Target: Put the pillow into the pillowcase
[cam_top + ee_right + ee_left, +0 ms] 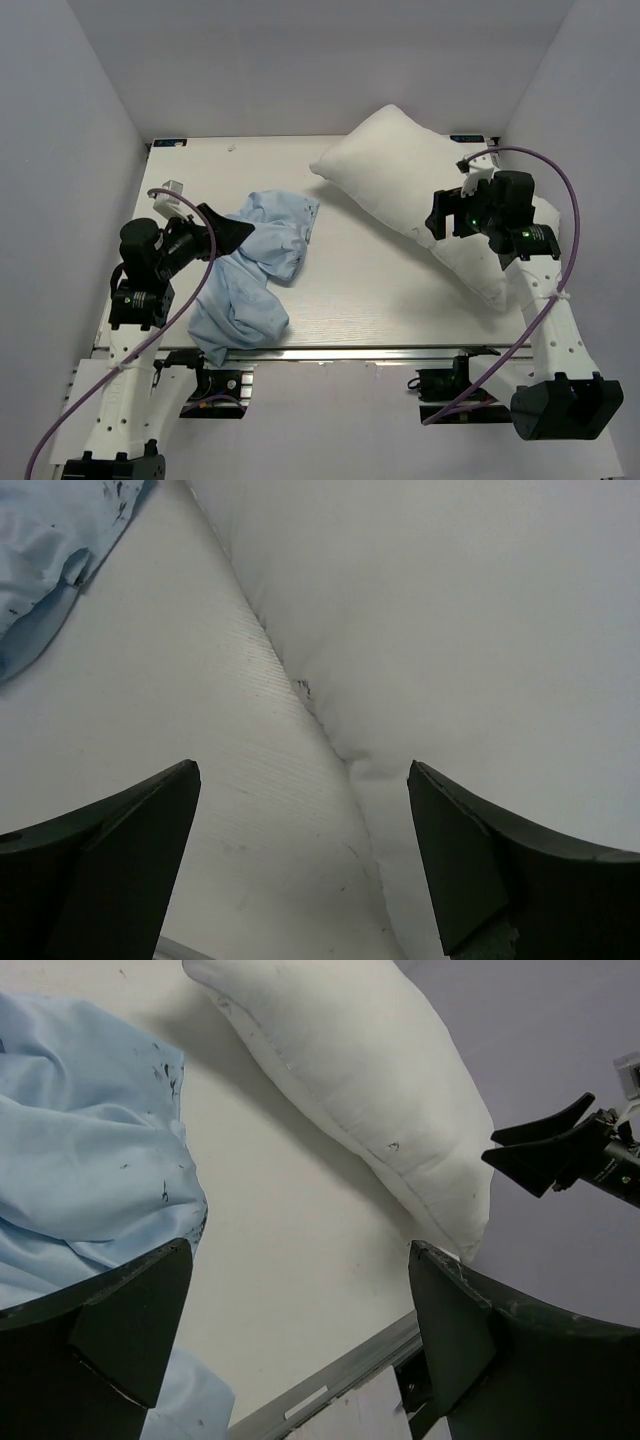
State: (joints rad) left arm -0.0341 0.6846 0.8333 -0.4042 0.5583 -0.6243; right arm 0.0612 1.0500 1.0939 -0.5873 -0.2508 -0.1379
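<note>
The plump white pillow (400, 170) lies aslant at the back right of the table, one end running toward the front right. The light-blue pillowcase (255, 265) is crumpled at the front left, and a fold of it hangs over the near edge. My left gripper (232, 228) hovers open over the pillowcase's upper left part, holding nothing. In the left wrist view the pillowcase (80, 1130) fills the left side and the pillow (370, 1070) lies beyond the left gripper (300, 1250). My right gripper (433, 220) is open above the pillow's near seam. Its wrist view shows the right gripper (300, 770) empty over the pillow (450, 610).
The white table (370, 290) is bounded by white walls on the left, back and right. A metal rail (350, 352) runs along its near edge. A purple cable (560, 200) loops from the right arm over the pillow's right end.
</note>
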